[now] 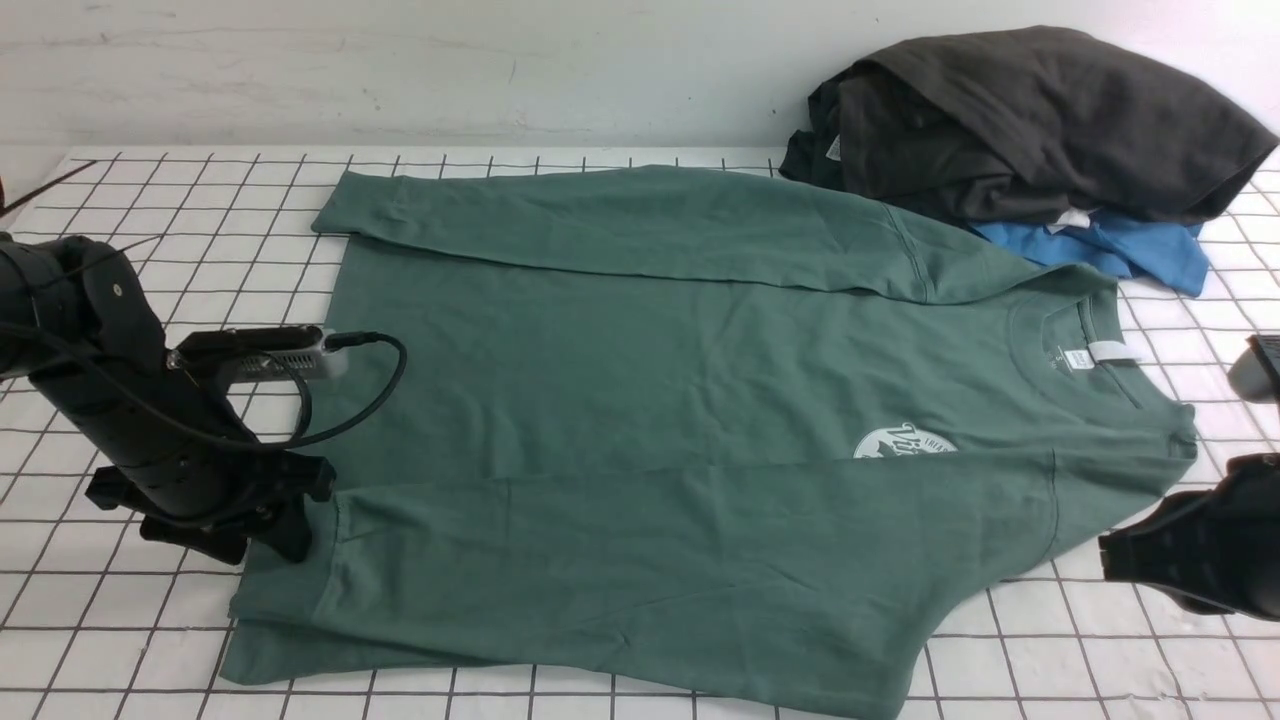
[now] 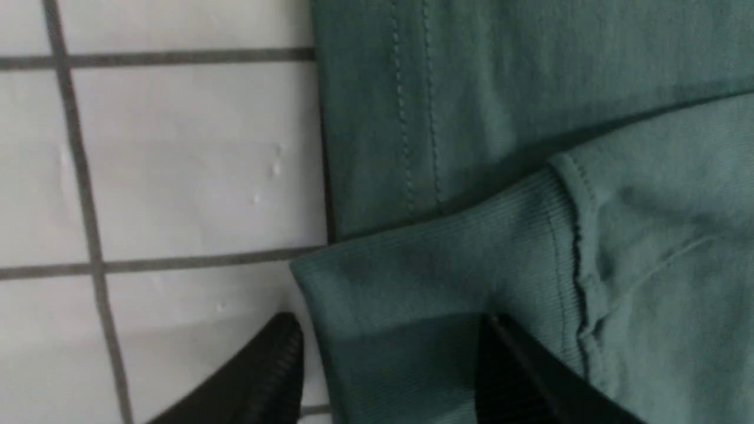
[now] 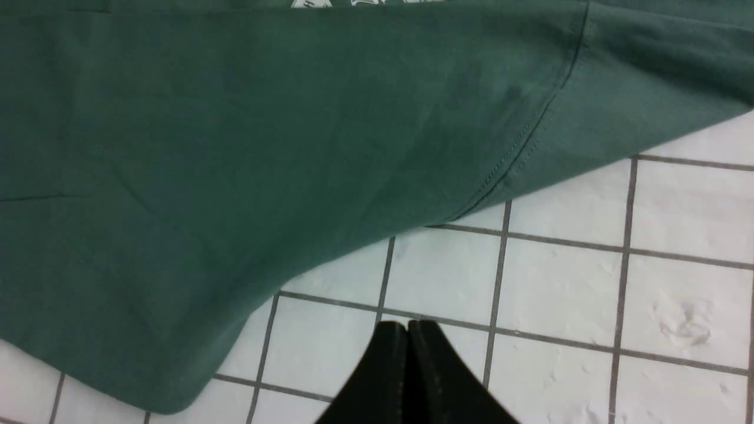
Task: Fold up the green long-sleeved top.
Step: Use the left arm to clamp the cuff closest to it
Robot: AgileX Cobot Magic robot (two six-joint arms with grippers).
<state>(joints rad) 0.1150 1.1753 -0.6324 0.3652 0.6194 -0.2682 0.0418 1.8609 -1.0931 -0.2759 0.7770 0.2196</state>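
Observation:
The green long-sleeved top [image 1: 650, 400] lies flat on the gridded table, neck to the right, with both sleeves folded across the body. Its white logo [image 1: 905, 442] is half covered by the near sleeve. My left gripper [image 1: 290, 520] is at the near sleeve's ribbed cuff [image 2: 442, 265]. Its jaws stand open, and the cuff lies slack between them [image 2: 389, 324], one finger over bare table. My right gripper [image 3: 406, 324] is shut on nothing, over bare table just off the top's near shoulder [image 3: 589, 112].
A dark grey-black garment [image 1: 1030, 120] is piled at the back right, on a small blue garment [image 1: 1130, 250], touching the top's far shoulder. White table with a black grid [image 1: 150, 200] shows left of the top and along the front edge.

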